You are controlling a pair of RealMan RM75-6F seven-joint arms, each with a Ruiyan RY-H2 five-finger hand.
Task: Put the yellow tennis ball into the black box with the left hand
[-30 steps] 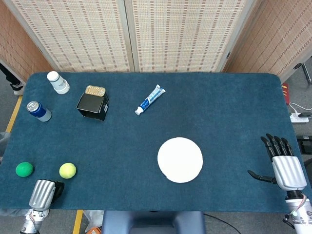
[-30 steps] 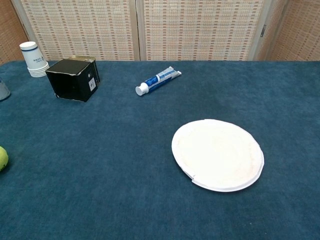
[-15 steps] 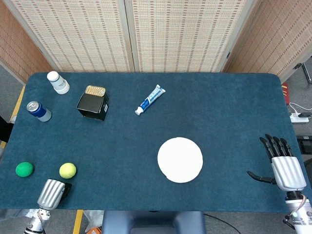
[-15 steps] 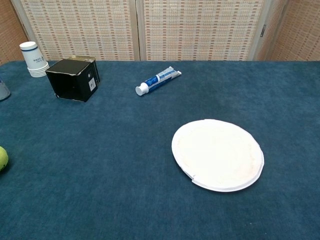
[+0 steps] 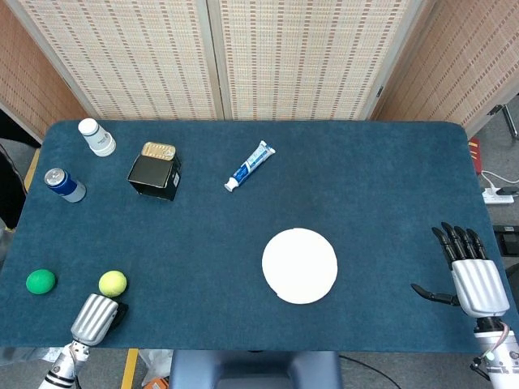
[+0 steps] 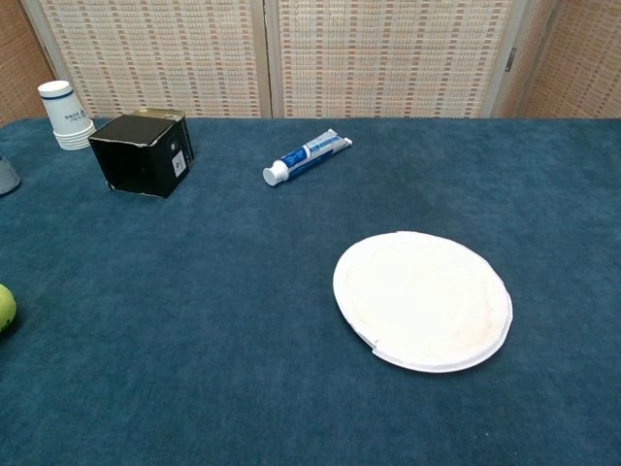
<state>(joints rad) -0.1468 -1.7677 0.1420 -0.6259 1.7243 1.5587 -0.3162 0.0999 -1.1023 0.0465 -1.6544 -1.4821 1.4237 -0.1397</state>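
The yellow tennis ball point(image 5: 113, 283) lies on the blue table near the front left; the chest view shows only its edge point(image 6: 5, 308) at the left border. The black box point(image 5: 154, 175) point(image 6: 144, 153) stands far behind it at the back left. My left hand point(image 5: 97, 318) hovers at the table's front edge, just in front of the ball and slightly left of it, not touching it. Only its silver back shows and its fingers are mostly hidden. My right hand point(image 5: 474, 275) hovers at the front right with fingers spread, holding nothing.
A green ball point(image 5: 40, 281) lies left of the yellow one. A drink can point(image 5: 64, 185) and white cups point(image 5: 96, 137) stand at the back left, and a gold tin point(image 5: 158, 151) sits behind the box. A toothpaste tube point(image 5: 250, 165) and a white plate point(image 5: 299, 265) lie mid-table.
My left hand has slid to the right along the front edge, ending just in front of the yellow ball. The ball and my right hand have not moved.
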